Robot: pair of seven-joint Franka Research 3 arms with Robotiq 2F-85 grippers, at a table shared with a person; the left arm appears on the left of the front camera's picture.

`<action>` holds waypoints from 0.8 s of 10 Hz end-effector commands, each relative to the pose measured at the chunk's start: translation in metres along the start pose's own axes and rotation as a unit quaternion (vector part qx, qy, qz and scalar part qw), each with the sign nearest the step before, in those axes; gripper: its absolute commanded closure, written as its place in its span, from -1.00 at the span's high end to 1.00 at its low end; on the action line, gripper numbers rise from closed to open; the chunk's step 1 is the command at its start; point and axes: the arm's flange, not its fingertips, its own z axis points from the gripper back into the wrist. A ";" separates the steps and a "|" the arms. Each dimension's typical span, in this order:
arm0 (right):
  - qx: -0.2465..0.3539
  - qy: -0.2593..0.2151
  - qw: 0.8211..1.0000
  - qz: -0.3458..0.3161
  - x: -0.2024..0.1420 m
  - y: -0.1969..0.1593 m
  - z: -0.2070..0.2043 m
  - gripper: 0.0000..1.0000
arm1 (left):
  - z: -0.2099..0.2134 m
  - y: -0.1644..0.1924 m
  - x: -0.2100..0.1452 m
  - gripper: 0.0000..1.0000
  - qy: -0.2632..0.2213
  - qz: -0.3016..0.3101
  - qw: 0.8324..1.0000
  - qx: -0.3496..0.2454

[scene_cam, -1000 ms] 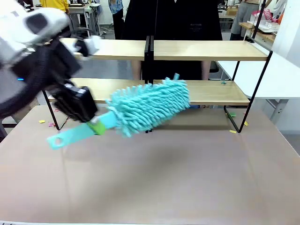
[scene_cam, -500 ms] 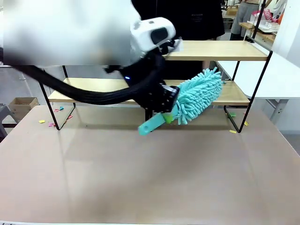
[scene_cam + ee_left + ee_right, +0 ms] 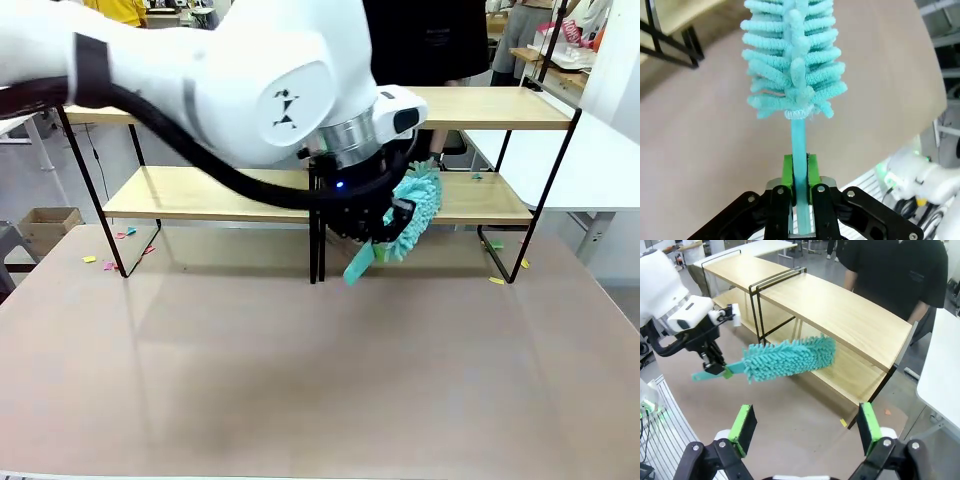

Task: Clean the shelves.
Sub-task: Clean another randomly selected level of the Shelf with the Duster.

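1. Shelves (image 3: 470, 198): one two-tier rack of pale wooden boards on thin black metal frame, two joined units, standing at the far side of the matte beige desk (image 3: 300, 370).
2. Duster (image 3: 794, 55): one, fluffy turquoise chenille head, flat plastic handle; head reaches the lower shelf.
3. Left pincer (image 3: 799, 192): clenched on the handle; its fingers are visible in the front view.
4. Right pincer (image 3: 805, 432): green pads spread wide, holding nothing.
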 end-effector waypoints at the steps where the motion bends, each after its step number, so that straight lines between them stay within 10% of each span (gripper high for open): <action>1: 0.004 -0.002 1.000 0.001 0.000 0.000 -0.001 1.00 | -0.007 -0.028 0.039 -0.74 -0.022 0.023 0.999 0.015; 8: 0.004 -0.002 1.000 0.001 0.000 0.000 -0.001 1.00 | -0.050 -0.069 0.121 -0.74 -0.018 0.021 0.998 0.058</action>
